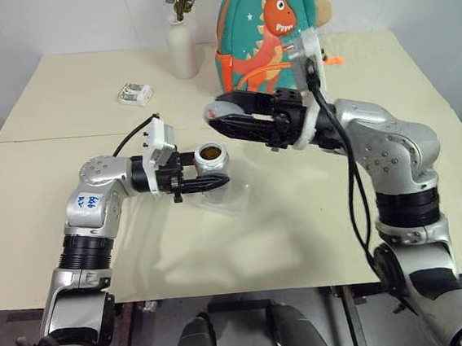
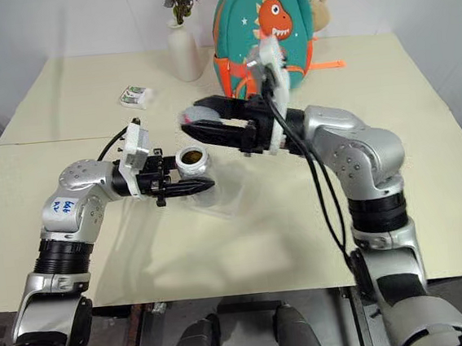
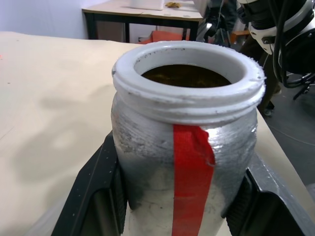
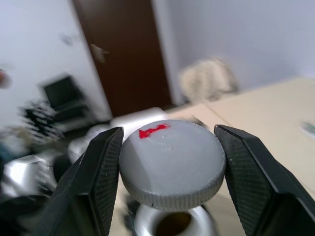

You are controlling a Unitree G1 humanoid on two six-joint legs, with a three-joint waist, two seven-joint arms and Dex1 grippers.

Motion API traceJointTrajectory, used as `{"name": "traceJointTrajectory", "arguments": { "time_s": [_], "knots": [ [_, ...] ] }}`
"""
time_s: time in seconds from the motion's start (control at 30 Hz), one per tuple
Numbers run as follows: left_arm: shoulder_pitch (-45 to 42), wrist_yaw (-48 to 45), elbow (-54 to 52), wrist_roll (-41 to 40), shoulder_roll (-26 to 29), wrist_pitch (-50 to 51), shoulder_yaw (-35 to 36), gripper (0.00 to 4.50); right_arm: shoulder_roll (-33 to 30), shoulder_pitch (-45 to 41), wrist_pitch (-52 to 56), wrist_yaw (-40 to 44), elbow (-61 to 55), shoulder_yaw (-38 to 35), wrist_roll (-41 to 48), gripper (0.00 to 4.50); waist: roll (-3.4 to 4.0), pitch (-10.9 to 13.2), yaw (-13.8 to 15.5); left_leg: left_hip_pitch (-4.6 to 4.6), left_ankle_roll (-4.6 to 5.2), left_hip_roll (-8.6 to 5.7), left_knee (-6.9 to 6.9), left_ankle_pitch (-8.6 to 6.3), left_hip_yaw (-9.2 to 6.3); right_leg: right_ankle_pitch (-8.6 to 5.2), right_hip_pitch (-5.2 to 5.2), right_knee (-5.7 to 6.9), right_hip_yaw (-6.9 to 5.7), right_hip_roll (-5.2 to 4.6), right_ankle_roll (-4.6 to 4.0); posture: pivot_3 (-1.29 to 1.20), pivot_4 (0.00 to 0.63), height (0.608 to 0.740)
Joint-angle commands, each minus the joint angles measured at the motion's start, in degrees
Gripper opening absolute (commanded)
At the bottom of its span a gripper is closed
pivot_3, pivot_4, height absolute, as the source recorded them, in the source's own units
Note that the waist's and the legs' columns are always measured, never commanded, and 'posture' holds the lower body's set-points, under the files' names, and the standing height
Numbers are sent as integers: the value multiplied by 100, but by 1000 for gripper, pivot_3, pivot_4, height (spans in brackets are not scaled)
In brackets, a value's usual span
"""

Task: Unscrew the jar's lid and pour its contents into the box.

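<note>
Holding the jar (image 1: pixel 212 158) upright over the counter (image 1: pixel 47 215), my left tool (image 1: pixel 207 183) is clamped on its silver body, one finger on each side. Mouth is open, white threaded rim bare; red tape strip runs down its side. Dark brown contents (image 3: pixel 186 76) sit inside, near the rim. Lid (image 4: pixel 172 169) is off, pinched by its knurled edge in my right tool (image 4: pixel 170 182), grey with a red mark on top. That tool hangs just above the jar mouth, pointing left across my view. Box (image 1: pixel 235 199) lies on the counter right under and beside the jar, clear plastic, hard to make out its edges. Further back: small white-and-green packet (image 1: pixel 135 93), white vase (image 1: pixel 181 50) with dried flowers, and a teal dinosaur backpack (image 1: pixel 260 31) behind the right arm.
</note>
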Motion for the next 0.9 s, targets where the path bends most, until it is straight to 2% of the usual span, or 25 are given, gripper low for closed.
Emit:
{"name": "traceJointTrajectory", "arguments": {
  "time_s": [0.03,0.13,0.2,0.27,0.47,0.63,0.73,0.83,0.9],
  "knots": [
    [-3,32,-432,-281,158,111,304,2040,-493,753,-509,-59,-538,-135,-435,2941,-1,0,6,0,0,0,-5,0,0,0,1,-9,-1,0,0,0,150,740],
    [18,43,-521,-356,222,190,380,2040,-798,1460,-1021,20,-734,-80,-807,2941,-1,0,-9,0,1,0,-14,-1,3,0,1,-19,2,0,1,0,150,740],
    [13,53,-516,-384,255,217,427,2040,-1006,2284,-1580,72,-696,64,-1285,2941,-1,0,-16,2,1,0,-18,-2,12,0,0,-20,9,1,3,0,150,740],
    [-10,68,-490,-403,266,237,455,2040,-978,2863,-2003,15,-533,72,-1514,2941,-3,-2,-3,4,2,0,-20,-2,10,-1,2,-24,8,2,4,0,150,740],
    [-149,82,-395,-424,232,314,471,2040,-502,3265,-2475,-225,82,-51,-1610,2941,-4,1,-70,24,0,-1,-9,-1,42,8,8,-18,39,4,20,0,150,740],
    [-250,86,-352,-420,202,336,459,2040,-384,3337,-2813,-216,493,-103,-1671,2941,-5,1,-27,32,3,-1,3,3,42,9,21,-21,42,5,21,0,150,740],
    [-267,102,-356,-433,185,352,467,2040,-436,3355,-2687,-91,513,-248,-1447,3596,-5,1,-18,31,3,-1,4,3,44,10,21,-21,46,4,24,0,150,740],
    [-251,110,-369,-439,172,357,479,2040,-527,3352,-2726,-73,448,-356,-1434,4481,-5,1,-20,31,2,-1,1,2,43,11,20,-20,46,5,25,0,150,740],
    [-265,121,-341,-425,152,348,473,2040,-603,3286,-2741,-46,312,-459,-1395,4481,-5,1,-19,31,2,-1,0,2,43,11,20,-20,45,5,25,0,150,740]
  ]
}}
